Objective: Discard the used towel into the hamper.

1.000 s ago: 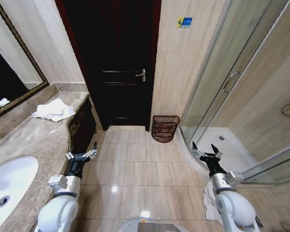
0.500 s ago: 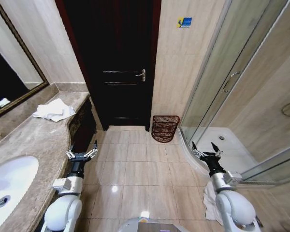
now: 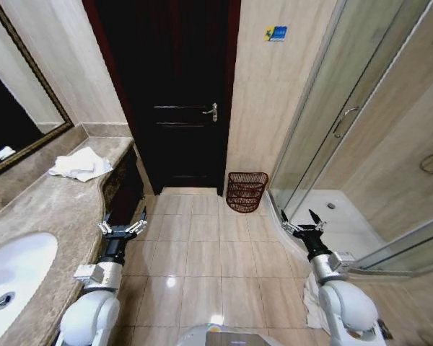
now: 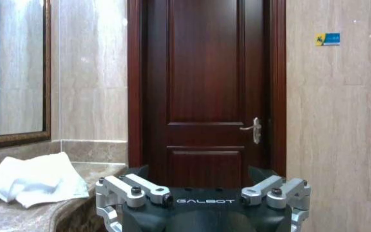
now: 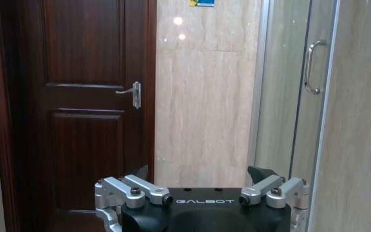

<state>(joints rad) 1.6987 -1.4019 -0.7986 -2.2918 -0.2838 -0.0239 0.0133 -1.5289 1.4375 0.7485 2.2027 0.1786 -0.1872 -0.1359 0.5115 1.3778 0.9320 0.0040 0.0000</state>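
Note:
The used towel (image 3: 79, 164) is a crumpled white cloth lying on the marble counter (image 3: 50, 209) at the far left, near the mirror; the left wrist view has the towel (image 4: 34, 181) on the counter edge beside the door. The hamper (image 3: 246, 191), a small reddish-brown openwork basket, stands on the floor against the wall right of the dark door. My left gripper (image 3: 123, 227) hangs open and empty beside the counter front, well short of the towel. My right gripper (image 3: 297, 223) is open and empty by the shower threshold, right of and nearer than the hamper.
A white sink (image 3: 14, 274) is set in the counter near me. The dark wooden door (image 3: 180, 94) is closed straight ahead. A glass shower enclosure (image 3: 346, 122) fills the right side. A white cloth (image 3: 310, 303) lies on the floor by my right arm. Tiled floor (image 3: 202, 252) lies between the arms.
My right gripper has shifted slightly left and up. My left gripper has levelled out and moved a little away from the counter.

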